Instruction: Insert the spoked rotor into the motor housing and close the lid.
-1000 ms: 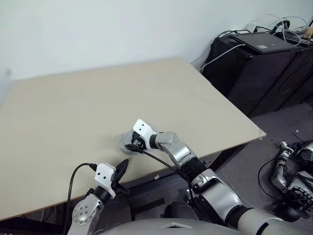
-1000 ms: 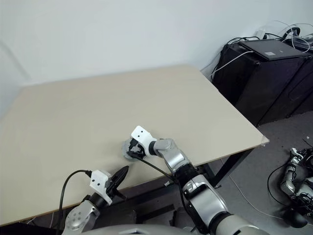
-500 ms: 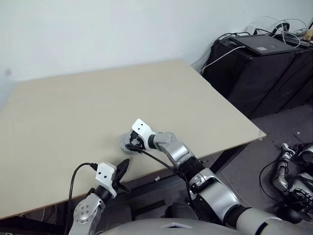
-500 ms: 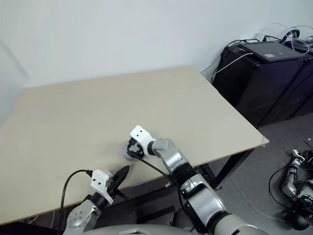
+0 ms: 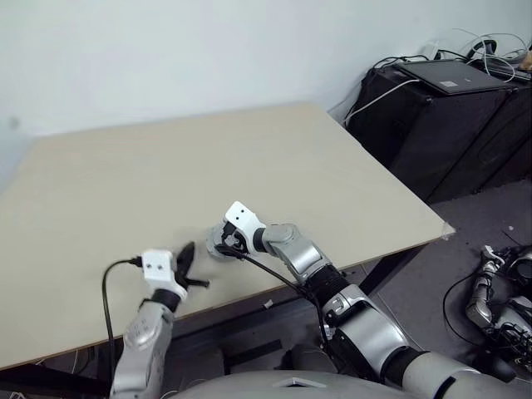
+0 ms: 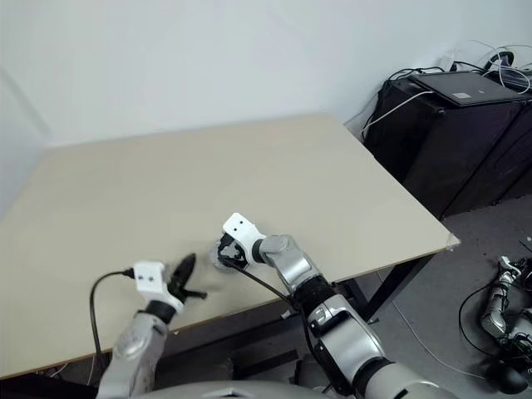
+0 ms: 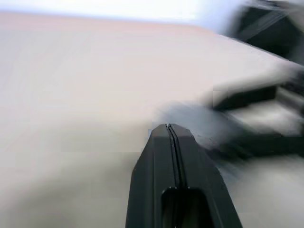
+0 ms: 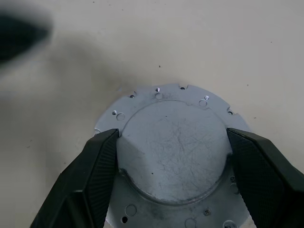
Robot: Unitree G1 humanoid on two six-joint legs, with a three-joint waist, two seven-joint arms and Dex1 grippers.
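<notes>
The right hand point(image 8: 171, 178) straddles the lid point(image 8: 173, 147) on the worktop point(image 5: 249, 158), fingers against its raised centre; the left hand point(image 5: 184, 259), pinched shut and empty, sits just left.

No text, label, brand, number or sign can be read in any view. The grey metal lid point(image 8: 173, 154) between the fingers of the right tool point(image 8: 172, 156) carries only scratches and small holes, no writing.
</notes>
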